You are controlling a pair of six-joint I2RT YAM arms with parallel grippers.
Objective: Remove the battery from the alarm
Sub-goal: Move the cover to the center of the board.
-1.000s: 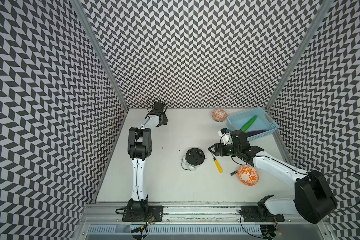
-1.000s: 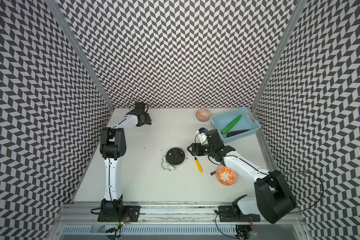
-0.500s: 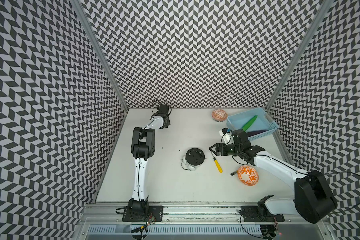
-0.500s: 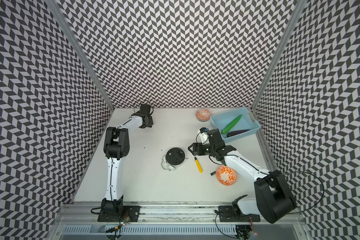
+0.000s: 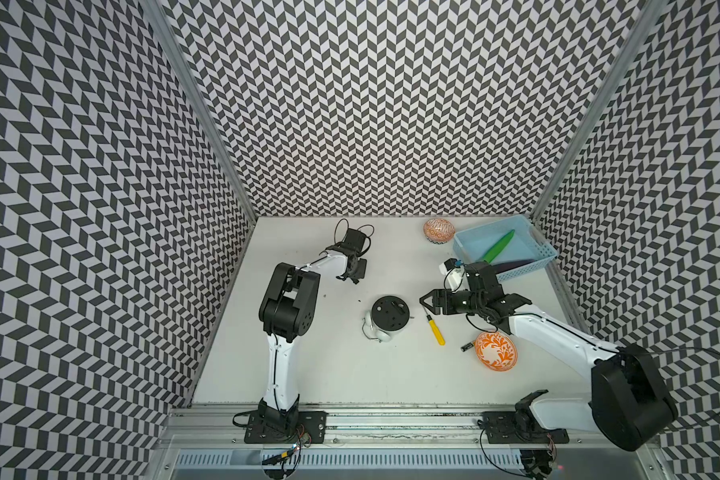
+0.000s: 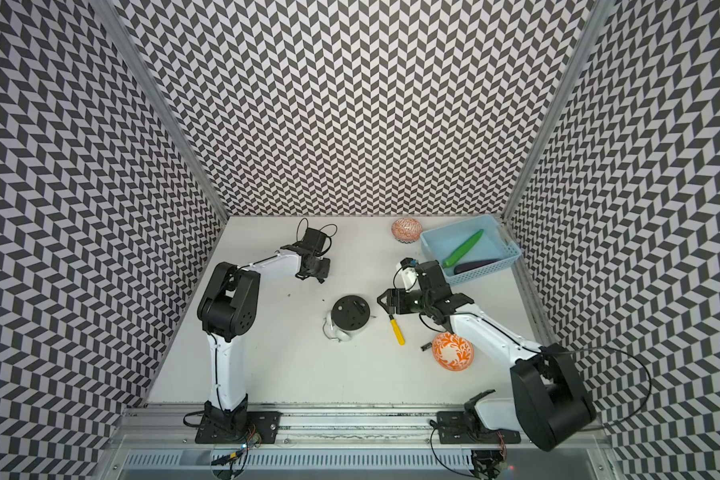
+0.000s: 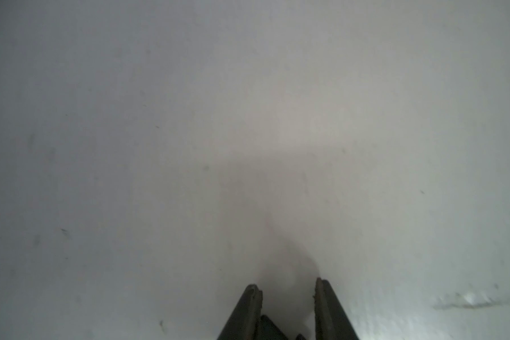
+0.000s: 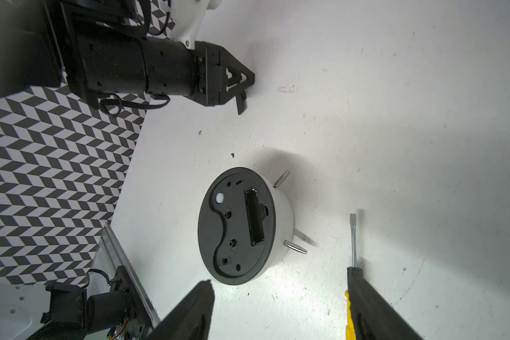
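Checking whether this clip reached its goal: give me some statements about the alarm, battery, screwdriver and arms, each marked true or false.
1. The alarm lies with its black back up. True.
2. The battery sits in the alarm's compartment. False: the compartment is empty; the battery lies on the table beside the orange bowl.
3. The right gripper grips the screwdriver. False: its fingers stand apart, empty; the screwdriver lies on the table.
4. The left gripper holds nothing. True.
5. The blue basket holds a green item. True.
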